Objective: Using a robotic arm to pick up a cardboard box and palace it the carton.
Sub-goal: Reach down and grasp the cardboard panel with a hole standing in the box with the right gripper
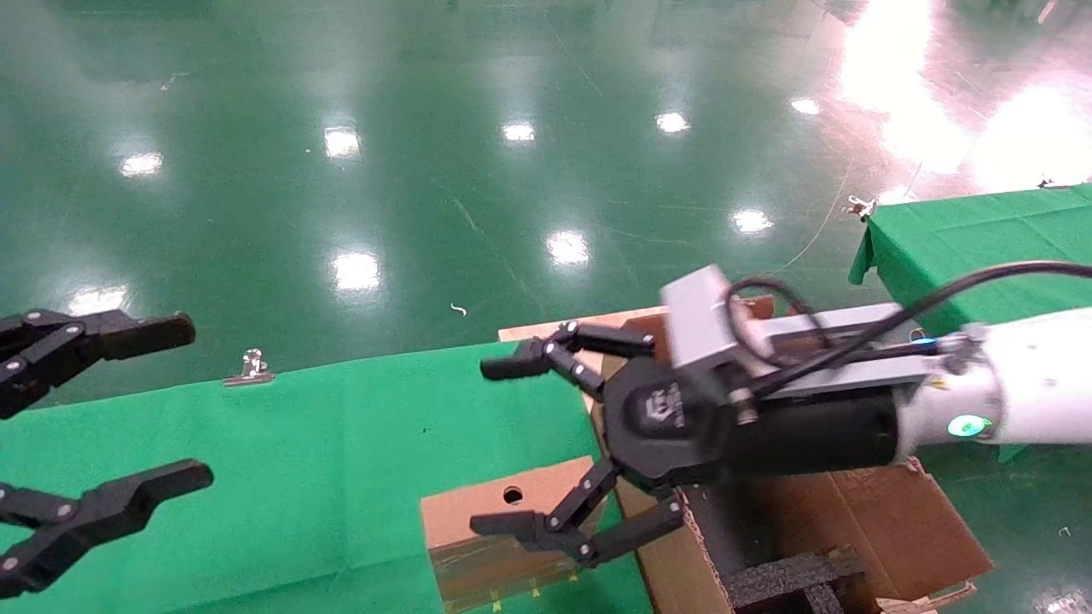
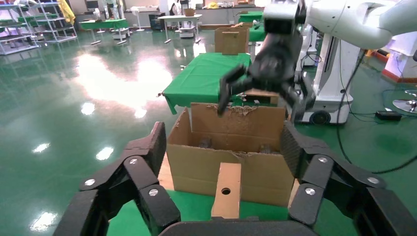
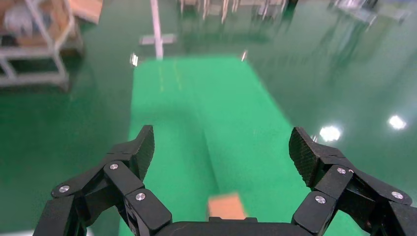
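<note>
Cardboard box (image 1: 495,533) sits on green table (image 1: 281,477) beside carton (image 1: 819,529). My right end effector (image 1: 512,452) hovers above, jaws spread wide, empty. Approach step; next, descend and straddle box. Left end effector (image 1: 183,401) parked, open.

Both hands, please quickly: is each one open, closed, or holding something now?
Left hand: open, empty, parked over the green cloth.
Right hand: open, empty, above the small brown cardboard box, beside the large brown corrugated carton.

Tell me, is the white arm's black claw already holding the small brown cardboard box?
No. The right gripper hangs above the small brown cardboard box with fingers spread wide, and the box rests on the green-covered table.
</note>
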Controlling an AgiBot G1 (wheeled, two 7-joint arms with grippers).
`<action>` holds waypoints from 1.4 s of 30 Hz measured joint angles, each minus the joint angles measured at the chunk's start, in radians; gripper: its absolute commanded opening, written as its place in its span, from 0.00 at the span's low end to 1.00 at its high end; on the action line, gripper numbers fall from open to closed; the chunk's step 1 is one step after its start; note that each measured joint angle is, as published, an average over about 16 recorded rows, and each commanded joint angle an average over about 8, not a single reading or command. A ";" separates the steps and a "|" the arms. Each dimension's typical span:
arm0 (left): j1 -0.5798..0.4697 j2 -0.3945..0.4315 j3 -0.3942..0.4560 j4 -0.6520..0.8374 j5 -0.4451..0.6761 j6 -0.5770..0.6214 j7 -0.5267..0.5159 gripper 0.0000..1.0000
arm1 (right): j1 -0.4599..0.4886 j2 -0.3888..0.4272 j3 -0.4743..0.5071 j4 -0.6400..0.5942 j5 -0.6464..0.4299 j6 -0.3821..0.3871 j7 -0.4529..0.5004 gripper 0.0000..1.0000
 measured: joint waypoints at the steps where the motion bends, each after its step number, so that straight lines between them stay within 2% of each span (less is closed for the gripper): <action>1: 0.000 0.000 0.000 0.000 0.000 0.000 0.000 0.00 | 0.015 -0.008 -0.016 -0.005 -0.031 -0.003 0.004 1.00; 13: 0.000 0.000 0.000 0.000 0.000 0.000 0.000 0.00 | 0.181 -0.168 -0.196 -0.132 -0.370 -0.032 -0.018 1.00; 25: 0.000 0.000 0.000 0.000 0.000 0.000 0.000 0.00 | 0.321 -0.315 -0.351 -0.267 -0.603 -0.057 -0.090 1.00; 26: 0.000 0.000 0.000 0.000 0.000 0.000 0.000 0.04 | 0.331 -0.324 -0.363 -0.274 -0.616 -0.059 -0.095 1.00; 31: 0.000 0.000 0.000 0.000 0.000 0.000 0.000 0.66 | 0.372 -0.360 -0.418 -0.299 -0.669 -0.067 -0.116 1.00; 32: 0.000 0.000 0.000 0.000 0.000 0.000 0.000 0.79 | 0.378 -0.366 -0.427 -0.302 -0.676 -0.068 -0.120 0.96; 34: 0.000 0.000 0.000 0.000 0.000 0.000 0.000 1.00 | 0.388 -0.374 -0.441 -0.308 -0.686 -0.069 -0.126 0.74; 39: 0.000 0.000 0.000 0.000 -0.001 0.000 0.000 1.00 | 0.400 -0.386 -0.463 -0.315 -0.698 -0.072 -0.133 0.11; 40: 0.000 0.000 0.000 0.000 -0.001 0.000 0.000 1.00 | 0.401 -0.387 -0.465 -0.316 -0.698 -0.072 -0.134 0.03; 42: 0.000 0.000 0.000 0.000 -0.001 0.000 0.000 1.00 | 0.402 -0.388 -0.467 -0.317 -0.700 -0.072 -0.134 0.00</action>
